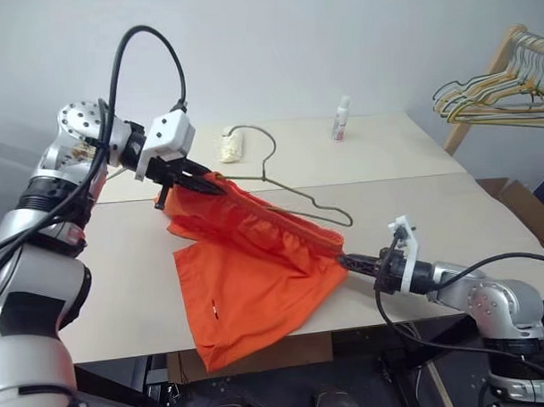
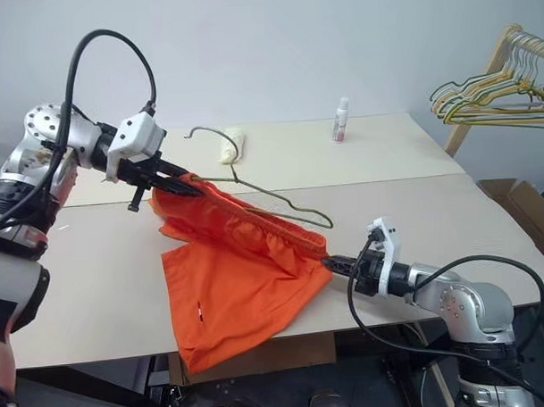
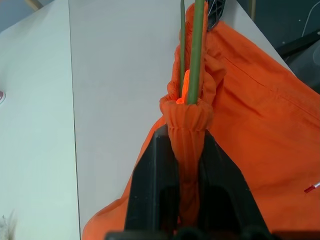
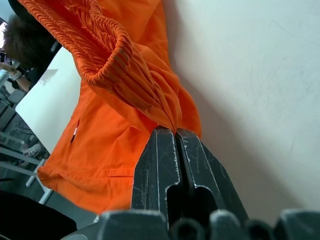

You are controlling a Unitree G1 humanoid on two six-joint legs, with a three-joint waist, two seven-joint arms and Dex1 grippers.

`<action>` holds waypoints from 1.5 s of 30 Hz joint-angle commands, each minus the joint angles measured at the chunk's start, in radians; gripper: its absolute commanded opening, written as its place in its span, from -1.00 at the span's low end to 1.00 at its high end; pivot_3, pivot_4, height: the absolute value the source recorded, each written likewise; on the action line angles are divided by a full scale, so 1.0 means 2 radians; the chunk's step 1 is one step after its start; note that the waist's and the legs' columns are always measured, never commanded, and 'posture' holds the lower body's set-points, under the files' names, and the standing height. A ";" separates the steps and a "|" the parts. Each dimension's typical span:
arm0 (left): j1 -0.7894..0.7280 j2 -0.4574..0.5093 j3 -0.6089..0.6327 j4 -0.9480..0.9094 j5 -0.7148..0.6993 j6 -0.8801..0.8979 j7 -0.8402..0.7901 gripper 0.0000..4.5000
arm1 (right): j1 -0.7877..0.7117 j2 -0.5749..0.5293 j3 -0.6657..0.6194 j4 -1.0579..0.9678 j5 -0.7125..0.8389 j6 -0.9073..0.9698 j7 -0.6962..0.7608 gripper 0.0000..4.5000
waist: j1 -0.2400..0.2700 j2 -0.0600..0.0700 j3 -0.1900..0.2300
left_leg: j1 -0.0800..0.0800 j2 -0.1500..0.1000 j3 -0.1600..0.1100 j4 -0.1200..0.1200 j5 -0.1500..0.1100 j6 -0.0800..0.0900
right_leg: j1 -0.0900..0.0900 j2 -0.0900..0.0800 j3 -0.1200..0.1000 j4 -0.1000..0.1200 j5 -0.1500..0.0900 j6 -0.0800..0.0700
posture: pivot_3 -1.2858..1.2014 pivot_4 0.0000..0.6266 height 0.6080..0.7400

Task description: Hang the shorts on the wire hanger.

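Now the left fingers [image 3: 187, 165] pinch the shorts [image 1: 248, 276] and wire hanger [image 1: 294, 189] together above the bench [image 1: 451, 215]; the right fingers [image 4: 175, 150] pinch the waistband's other end. Pull gently, keeping the waistband tight.

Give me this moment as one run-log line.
left gripper: shut on shorts waistband | right gripper: shut on waistband's other end | wire hanger: left end inside waistband, right end and hook out | table: hem draped over edge
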 commanded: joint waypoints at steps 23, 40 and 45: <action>-0.026 -0.062 0.096 0.071 0.167 -0.047 0.030 -0.96 | -0.045 -0.178 0.044 -0.116 -0.156 -0.164 0.052 -0.99 | 0.009 0.000 0.000 | -0.002 -0.001 0.000 0.002 -0.001 0.001 | 0.000 0.000 0.000 0.000 0.000 0.001 | 0.00 -1.00 1.00; -0.024 -0.121 0.170 0.077 0.264 -0.069 0.117 -0.96 | -0.226 -0.220 0.110 -0.115 -0.253 -0.226 0.097 -0.99 | 0.010 0.000 0.000 | -0.003 0.000 0.001 0.002 -0.001 0.001 | -0.001 -0.001 0.000 -0.001 0.000 0.001 | 0.00 -1.00 1.00; -0.022 -0.138 0.195 0.071 0.254 -0.062 0.119 -0.96 | -0.225 -0.206 0.133 -0.103 -0.298 -0.280 0.095 -0.99 | 0.010 0.000 0.000 | -0.003 0.000 0.001 0.003 -0.001 0.001 | -0.001 -0.001 0.000 -0.001 0.000 0.001 | -0.01 -1.00 1.00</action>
